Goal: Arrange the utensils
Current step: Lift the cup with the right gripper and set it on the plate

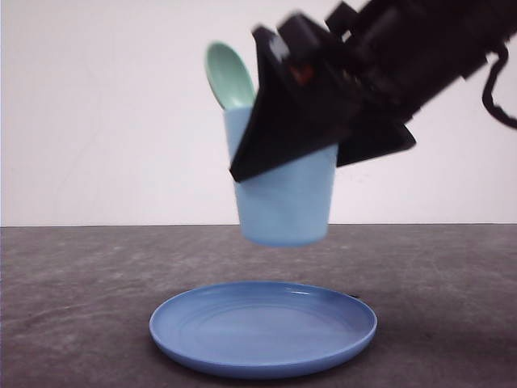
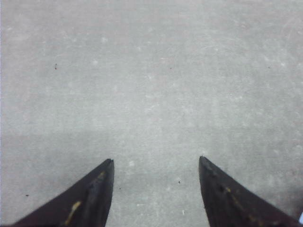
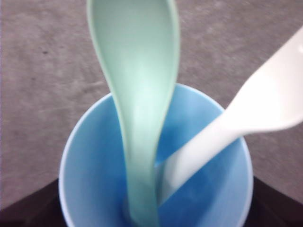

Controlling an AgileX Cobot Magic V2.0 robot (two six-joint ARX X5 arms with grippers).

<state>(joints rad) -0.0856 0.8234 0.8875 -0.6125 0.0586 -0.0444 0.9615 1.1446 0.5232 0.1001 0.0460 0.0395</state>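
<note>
My right gripper [image 1: 317, 160] is shut on a light blue cup [image 1: 284, 206], one black finger on each side, and holds it in the air above the round blue plate [image 1: 262, 330]. The mint-green spoon [image 1: 229, 74] stands in the cup, bowl up, leaning over the rim. In the right wrist view I look down into the cup [image 3: 83, 156]; the spoon [image 3: 137, 75] and the white fork [image 3: 258, 106] both rest inside with their handles at the bottom. The fork's tines are cut off by the frame edge. My left gripper [image 2: 156, 161] stands open over bare table.
The dark grey tabletop [image 1: 73, 275] runs around the plate on all sides. A plain white wall [image 1: 97, 121] stands behind the table. A black cable [image 1: 494, 89] hangs from the right arm at the upper right.
</note>
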